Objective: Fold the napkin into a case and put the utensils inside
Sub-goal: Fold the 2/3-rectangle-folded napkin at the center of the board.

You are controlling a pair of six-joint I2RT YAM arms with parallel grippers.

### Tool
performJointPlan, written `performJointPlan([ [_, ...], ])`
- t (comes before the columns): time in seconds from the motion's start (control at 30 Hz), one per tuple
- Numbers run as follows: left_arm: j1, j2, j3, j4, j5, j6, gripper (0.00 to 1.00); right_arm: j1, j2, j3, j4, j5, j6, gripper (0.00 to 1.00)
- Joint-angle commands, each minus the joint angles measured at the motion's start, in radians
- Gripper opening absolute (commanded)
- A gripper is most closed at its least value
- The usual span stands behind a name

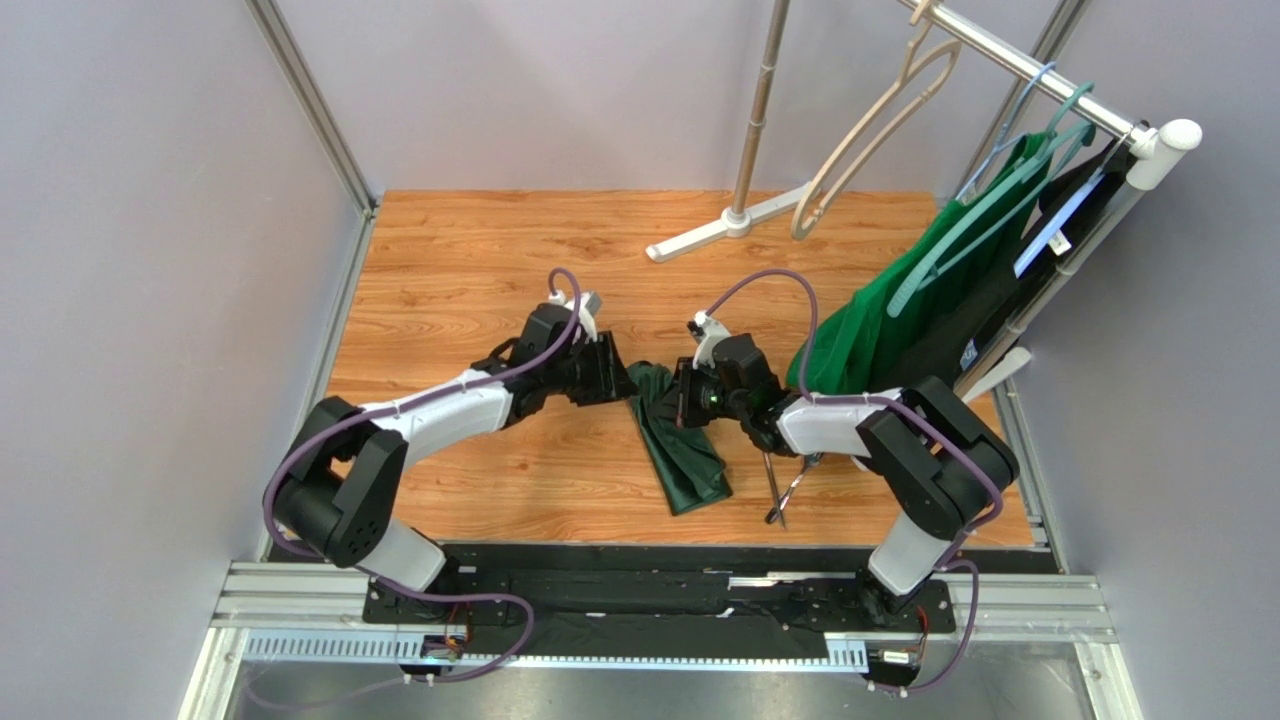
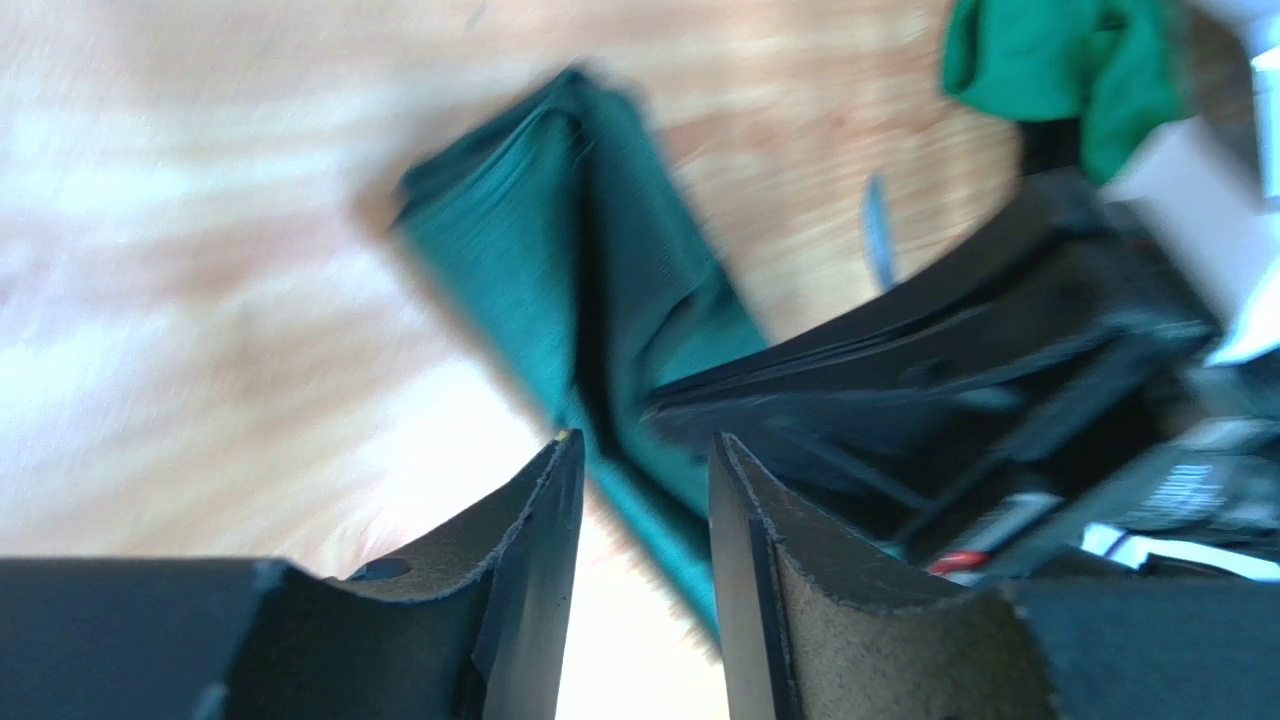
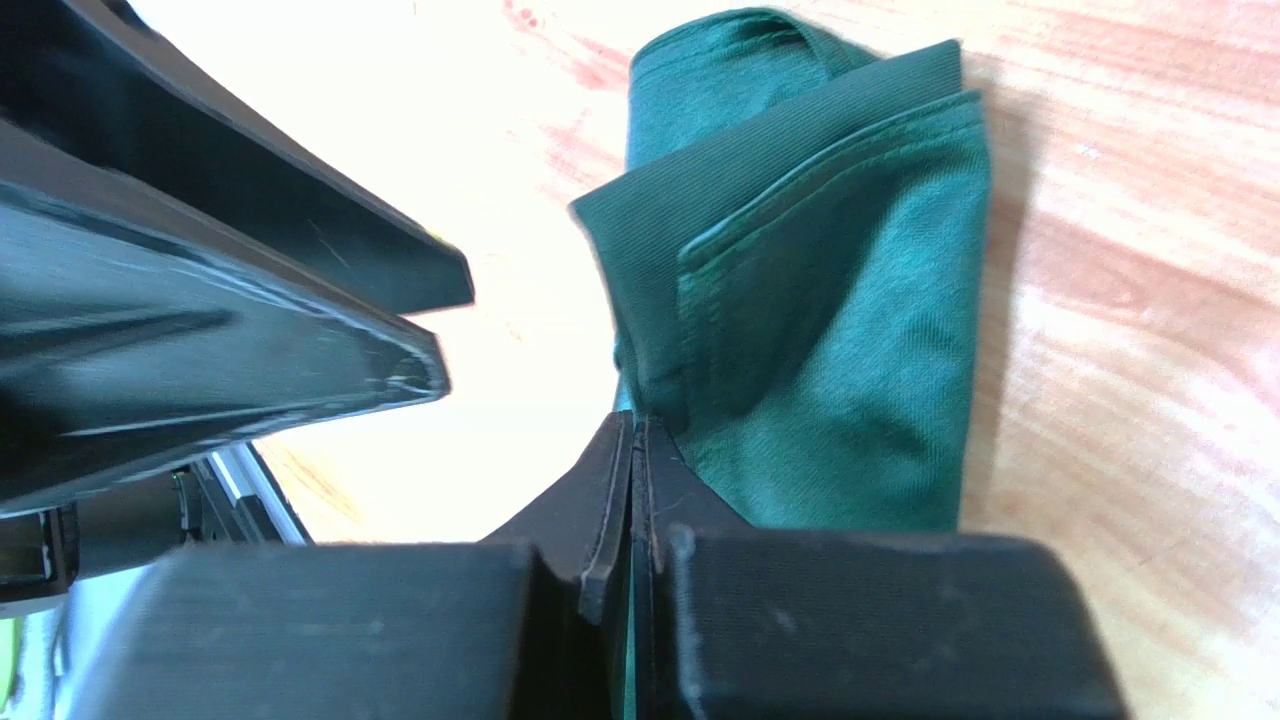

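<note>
Utensils (image 1: 784,488) nearest bases, lying just R of napkin (image 1: 684,450). Napkin = narrow folded strip, long axis near-to-far, near end slanting R. R gripper (image 3: 631,438) pinched tight on strip's edge, far half. L gripper (image 2: 646,446) part-open, empty, by far-L end. R arm closer to utensils.
</note>
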Motion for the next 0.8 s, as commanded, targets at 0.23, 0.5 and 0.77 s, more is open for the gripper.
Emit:
performJointPlan([
  [0.23,0.001,0.136,0.164,-0.091,0.040,0.057,0.78,-0.027,-0.088,0.018,-0.146,-0.070,0.018,0.00],
  [0.5,-0.003,0.220,0.255,-0.140,0.048,0.080,0.80,-0.073,-0.302,-0.001,-0.432,-0.030,-0.014,0.00],
  [0.77,-0.012,0.321,0.382,-0.229,0.048,0.095,0.66,-0.149,-0.430,-0.053,-0.643,0.011,-0.066,0.00],
])
